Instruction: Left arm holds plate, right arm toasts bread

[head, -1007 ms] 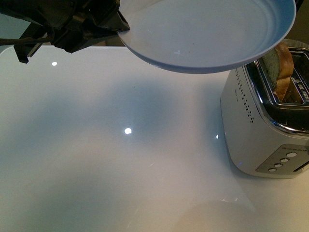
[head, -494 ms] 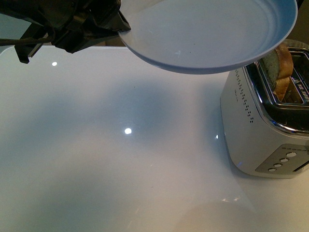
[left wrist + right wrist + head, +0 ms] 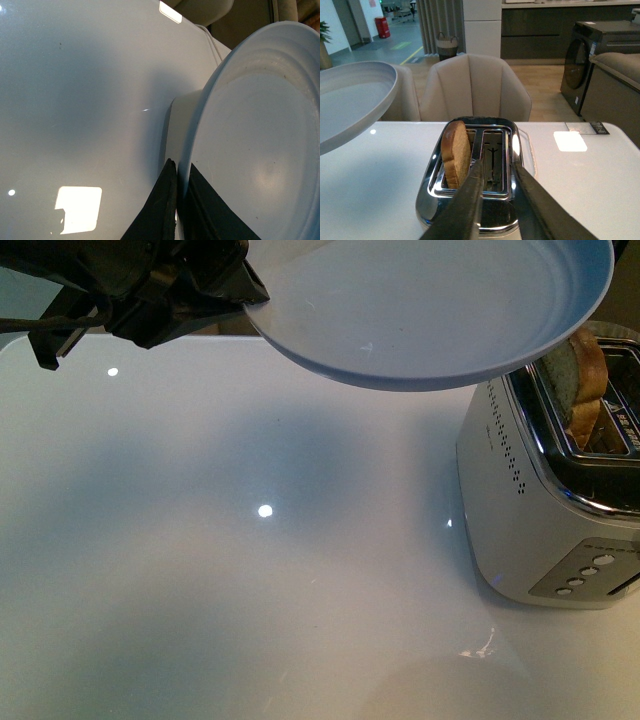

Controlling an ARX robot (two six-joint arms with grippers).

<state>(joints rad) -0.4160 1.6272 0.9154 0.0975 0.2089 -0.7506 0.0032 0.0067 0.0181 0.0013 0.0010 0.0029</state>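
Holding the plate (image 3: 430,310) aloft at 12 o'clock in the front view, with the bread (image 3: 578,380) standing in the toaster (image 3: 530,530) at 3 o'clock.

Clamped on the plate's rim with the left gripper (image 3: 181,167); spread and empty at the right gripper (image 3: 496,161), held back from the toaster and well above its height, pointing level towards it. Next slot over from the toaster's vacant one, towards the plate — bread upright, roughly half out, long axis along the slot and parallel to the fingers. Far nearer the right arm than the left. Lettering beside the slots — too small to read.
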